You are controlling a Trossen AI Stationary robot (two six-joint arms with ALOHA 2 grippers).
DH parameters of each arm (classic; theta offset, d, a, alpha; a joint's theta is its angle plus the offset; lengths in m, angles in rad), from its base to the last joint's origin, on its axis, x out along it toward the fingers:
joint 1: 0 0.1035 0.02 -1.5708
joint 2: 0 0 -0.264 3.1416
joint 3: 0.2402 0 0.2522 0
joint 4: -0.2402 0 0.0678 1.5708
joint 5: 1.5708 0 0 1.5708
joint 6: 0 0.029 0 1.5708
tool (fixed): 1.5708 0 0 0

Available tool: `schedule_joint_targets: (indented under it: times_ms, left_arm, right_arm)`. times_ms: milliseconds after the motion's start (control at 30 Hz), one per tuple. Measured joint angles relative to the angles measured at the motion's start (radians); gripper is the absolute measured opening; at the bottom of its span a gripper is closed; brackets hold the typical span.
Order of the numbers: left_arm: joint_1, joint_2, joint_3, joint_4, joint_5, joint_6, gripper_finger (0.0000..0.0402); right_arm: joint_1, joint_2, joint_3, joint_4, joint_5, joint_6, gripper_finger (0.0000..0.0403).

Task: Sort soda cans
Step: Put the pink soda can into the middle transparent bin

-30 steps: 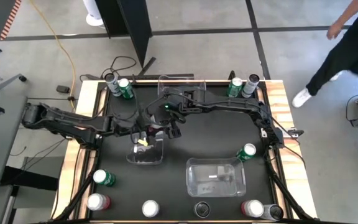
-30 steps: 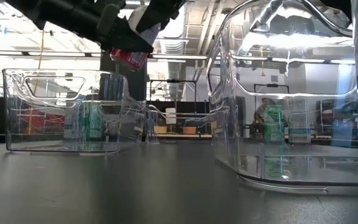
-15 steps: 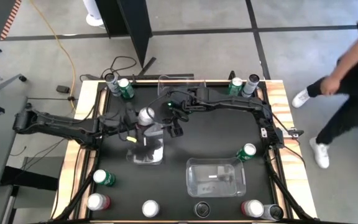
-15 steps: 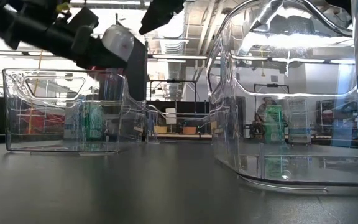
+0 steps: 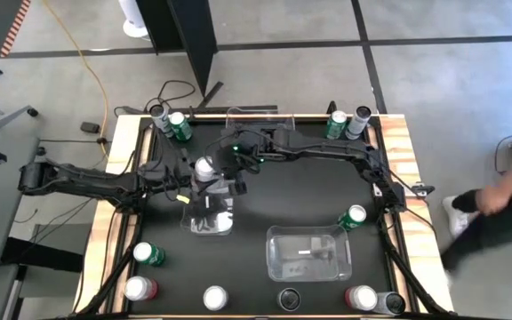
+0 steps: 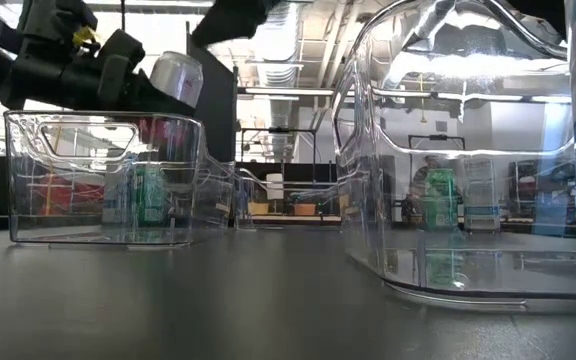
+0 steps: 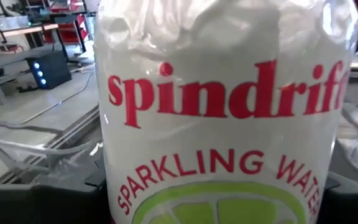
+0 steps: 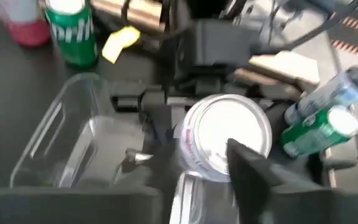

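A white soda can point(image 5: 205, 167) with red lettering point(image 7: 222, 99) and a silver top hangs over the clear bin point(image 5: 189, 222) left of the table's middle. My left gripper point(image 5: 201, 182), reaching in from the left, is shut on it. In the low view the can point(image 6: 176, 80) sits tilted just above the bin's rim point(image 6: 108, 116). My right gripper point(image 5: 236, 171) reaches in from the right and hovers close beside the can's top point(image 8: 225, 134). Whether it touches the can does not show. My left gripper pinches the can's side wall point(image 7: 114, 186) between its two fingers, one on each side of the can's body. The fingers come in roughly level from the table's left. The can is lifted clear over the bin, top up and somewhat tilted.
A second clear bin point(image 5: 278, 267) stands near the front middle and a third point(image 5: 238, 114) at the far edge. Soda cans stand at the far left corner point(image 5: 180, 125), the far right corner point(image 5: 337, 124) and along the near edge point(image 5: 148, 254); a green one point(image 5: 352, 216) stands at the right.
My left gripper has drawn back a little toward the table's left, keeping the can over the bin. My right gripper has gone toward the table's left, closer to the can.
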Motion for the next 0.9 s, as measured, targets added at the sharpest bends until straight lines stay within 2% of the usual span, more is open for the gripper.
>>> schedule_joint_targets:
  times_ms: [100, 133, 300, 433, 567, 667, 900]
  left_arm:
    - [0.0, 0.041, 0.0, 0.047, 0.0, 0.001, 0.0276]
    - [0.0, 0.059, 0.0, 0.063, -0.002, -0.001, 0.0276]
    - [0.01, 0.146, 0.003, 0.113, -0.002, -0.002, 0.0276]
    - [0.015, 0.211, 0.012, 0.167, -0.004, -0.006, 0.0276]
    - [0.014, 0.26, 0.015, 0.231, -0.001, -0.001, 0.0276]
    - [0.014, 0.292, 0.016, 0.257, 0.001, 0.002, 0.0276]
    - [0.016, 0.388, 0.061, 0.256, 0.011, 0.001, 0.0276]
  right_arm:
    - [0.0, 0.027, 0.0, 0.03, 0.0, 0.003, 0.0027]
    - [0.0, 0.036, 0.0, 0.035, 0.0, 0.003, 0.0015]
    - [0.0, 0.064, 0.002, 0.049, 0.005, 0.028, 0.002]
    - [-0.002, 0.064, 0.002, 0.039, 0.009, 0.03, 0.0007]
    - [0.0, 0.062, 0.002, 0.028, 0.083, 0.031, 0.0004]
    - [-0.009, 0.062, 0.002, -0.01, 0.093, 0.045, 0.0004]
    - [-0.012, 0.075, 0.003, -0.069, 0.104, 0.053, 0.0002]
